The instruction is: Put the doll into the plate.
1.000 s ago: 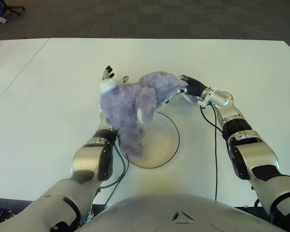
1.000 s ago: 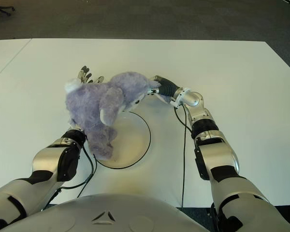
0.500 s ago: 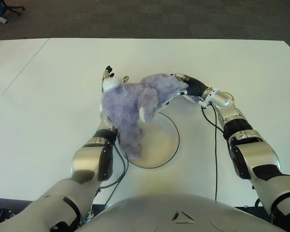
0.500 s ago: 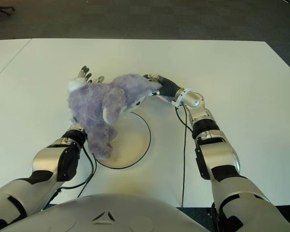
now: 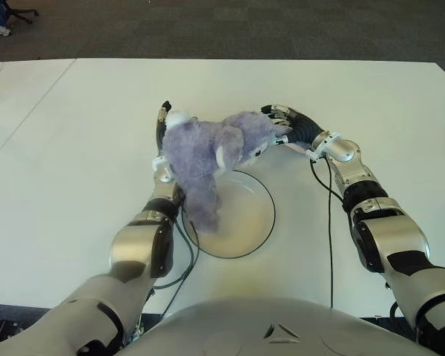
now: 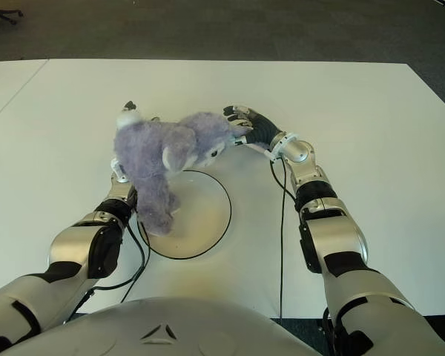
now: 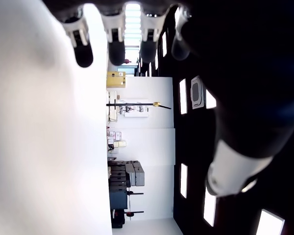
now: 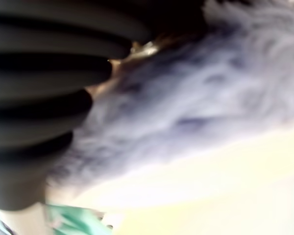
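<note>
White surface [image 5: 371, 96] carrying a round plate [image 5: 261, 215]. The purple doll [image 5: 208, 152] leans over the plate's far-left rim, feet inside. Left hand [image 5: 163, 141], fingers extended, props its back; right hand [image 5: 282, 126], fingers spread, steadies its head, apparently guiding it down.

A lavender plush doll [image 5: 208, 152] with a white tail tuft, centre frame, above a white, black-rimmed plate [image 5: 248, 222] on a white table [image 5: 74, 148].

Glossy silver-grey arm shells with black joint bands, thin black cables alongside, black-fingered right robot hand [image 5: 288, 123].
</note>
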You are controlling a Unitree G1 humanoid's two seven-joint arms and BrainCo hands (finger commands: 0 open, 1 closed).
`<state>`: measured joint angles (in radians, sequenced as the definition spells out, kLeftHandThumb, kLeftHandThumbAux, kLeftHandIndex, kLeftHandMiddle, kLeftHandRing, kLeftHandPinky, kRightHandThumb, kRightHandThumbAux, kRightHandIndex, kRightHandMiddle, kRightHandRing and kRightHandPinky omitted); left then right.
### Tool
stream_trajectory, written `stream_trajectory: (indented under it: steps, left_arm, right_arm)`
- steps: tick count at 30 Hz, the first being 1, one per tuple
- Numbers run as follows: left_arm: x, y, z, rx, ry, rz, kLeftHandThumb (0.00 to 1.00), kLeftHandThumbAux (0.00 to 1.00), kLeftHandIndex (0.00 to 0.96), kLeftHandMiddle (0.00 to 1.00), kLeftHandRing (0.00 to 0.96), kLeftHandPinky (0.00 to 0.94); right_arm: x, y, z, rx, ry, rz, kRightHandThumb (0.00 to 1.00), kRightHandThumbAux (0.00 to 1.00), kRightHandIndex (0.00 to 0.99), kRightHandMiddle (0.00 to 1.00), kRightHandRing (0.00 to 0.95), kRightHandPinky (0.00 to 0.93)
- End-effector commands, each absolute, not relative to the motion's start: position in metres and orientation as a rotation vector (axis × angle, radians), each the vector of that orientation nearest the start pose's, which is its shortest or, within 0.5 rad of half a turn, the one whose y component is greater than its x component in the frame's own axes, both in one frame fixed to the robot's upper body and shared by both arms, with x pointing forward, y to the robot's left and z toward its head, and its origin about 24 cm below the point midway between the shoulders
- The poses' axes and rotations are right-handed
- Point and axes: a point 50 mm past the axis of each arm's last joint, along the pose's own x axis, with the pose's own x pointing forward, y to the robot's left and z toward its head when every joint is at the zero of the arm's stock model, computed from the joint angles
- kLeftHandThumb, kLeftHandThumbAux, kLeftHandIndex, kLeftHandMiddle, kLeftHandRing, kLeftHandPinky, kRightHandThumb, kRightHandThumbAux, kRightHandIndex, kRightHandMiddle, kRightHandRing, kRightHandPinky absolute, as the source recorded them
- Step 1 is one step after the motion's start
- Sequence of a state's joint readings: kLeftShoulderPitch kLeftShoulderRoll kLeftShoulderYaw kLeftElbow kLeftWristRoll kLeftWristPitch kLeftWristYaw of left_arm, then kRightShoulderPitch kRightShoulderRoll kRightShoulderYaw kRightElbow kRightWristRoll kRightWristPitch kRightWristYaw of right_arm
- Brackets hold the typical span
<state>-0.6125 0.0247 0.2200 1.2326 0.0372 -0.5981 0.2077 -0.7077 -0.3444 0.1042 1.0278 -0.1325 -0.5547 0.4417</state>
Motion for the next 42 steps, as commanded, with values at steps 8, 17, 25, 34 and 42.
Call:
stream_trajectory:
  steps: [8,17,25,34,42]
  left_arm:
    - [0.2658,0.1446,-0.0766,-0.031,0.408,0.225,0.044,0.782,0.044,0.084,0.091,0.122]
    - [0.2668,0.1431,-0.0753,-0.031,0.397,0.219,0.092,0.773,0.051,0.090,0.093,0.117]
    - [0.2676,0.1416,-0.0748,-0.037,0.397,0.219,0.072,0.779,0.045,0.083,0.085,0.109]
    - [0.2679,0.1421,-0.0757,-0.049,0.414,0.224,0.058,0.793,0.039,0.080,0.088,0.112]
    - [0.2681,0.1417,-0.0749,-0.058,0.404,0.224,0.046,0.789,0.040,0.081,0.086,0.112]
  right_arm:
    - [0.3591,-0.1689,0.0741,-0.534,-0.112,0.551,0.177,0.809,0.624,0.764,0.747,0.717]
    - [0.3594,-0.1687,0.0756,-0.540,-0.122,0.545,0.177,0.802,0.646,0.784,0.765,0.731]
    - [0.3592,-0.1691,0.0755,-0.557,-0.122,0.538,0.189,0.807,0.630,0.774,0.752,0.716]
    - [0.3600,-0.1701,0.0745,-0.584,-0.112,0.503,0.204,0.806,0.615,0.762,0.740,0.713]
    - [0.3605,-0.1713,0.0745,-0.597,-0.112,0.465,0.226,0.807,0.620,0.769,0.750,0.729]
